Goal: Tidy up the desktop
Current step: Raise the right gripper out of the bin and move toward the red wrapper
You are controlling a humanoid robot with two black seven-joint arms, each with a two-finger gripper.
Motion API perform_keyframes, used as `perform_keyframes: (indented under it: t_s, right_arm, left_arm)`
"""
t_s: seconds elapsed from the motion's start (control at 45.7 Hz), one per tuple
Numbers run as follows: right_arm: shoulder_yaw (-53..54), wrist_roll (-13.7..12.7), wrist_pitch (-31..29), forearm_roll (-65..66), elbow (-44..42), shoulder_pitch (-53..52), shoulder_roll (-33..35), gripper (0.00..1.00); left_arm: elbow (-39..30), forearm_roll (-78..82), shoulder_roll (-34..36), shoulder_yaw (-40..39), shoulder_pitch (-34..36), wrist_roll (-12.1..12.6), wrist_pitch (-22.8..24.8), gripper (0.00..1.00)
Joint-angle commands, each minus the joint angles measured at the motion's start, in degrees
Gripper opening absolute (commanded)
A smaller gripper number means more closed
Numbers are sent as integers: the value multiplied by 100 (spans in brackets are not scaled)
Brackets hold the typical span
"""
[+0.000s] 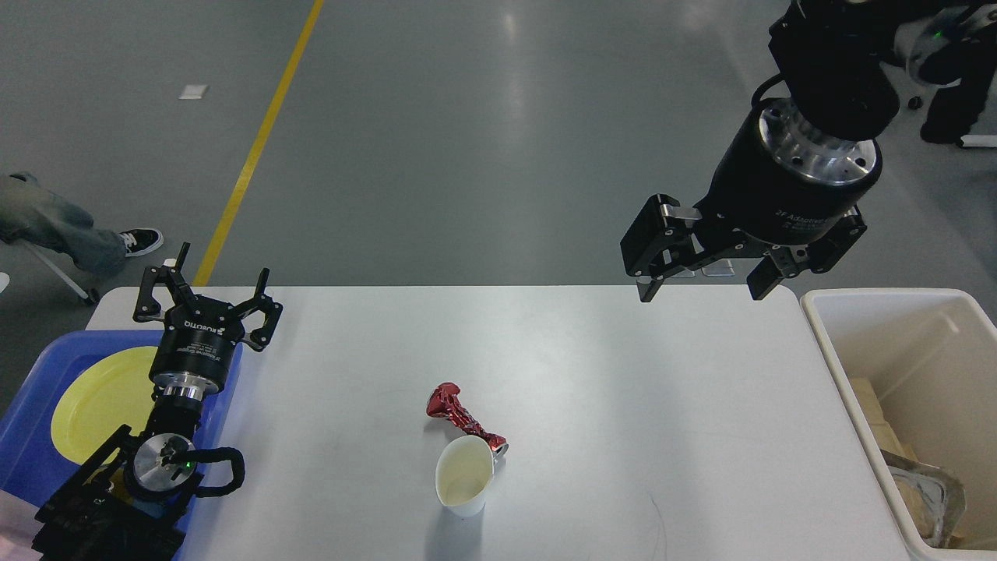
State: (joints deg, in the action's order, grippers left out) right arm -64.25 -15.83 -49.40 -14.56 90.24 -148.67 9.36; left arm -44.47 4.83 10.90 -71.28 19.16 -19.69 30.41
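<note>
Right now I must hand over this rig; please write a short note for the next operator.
Left end effector: open, empty, above the blue tray with its yellow plate.
Right end effector: open, empty, over the far edge of the desktop.
Done: some waste lies in the cream bin.
Left: the crumpled red wrapper and the paper cup beside it, mid-desk.

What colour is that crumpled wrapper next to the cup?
Shiny red; the wrapper shows in the head view, touching the white cup.
</note>
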Motion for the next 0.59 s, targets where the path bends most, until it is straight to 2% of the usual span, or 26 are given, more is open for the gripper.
perform_keyframes:
  t_s: [0.0,0.197,0.569]
  right_arm:
    - [35,1,18,-135,2,93,-74,100]
    - [351,1,185,-320,-68,382,-66,100]
    - [1195,-113,2232,-478,-191,2271,-663,100]
  left_arm:
    - [0,0,0,0,0,0,0,99]
    - [0,0,0,0,0,0,0,99]
    - [0,0,0,0,0,0,0,99]
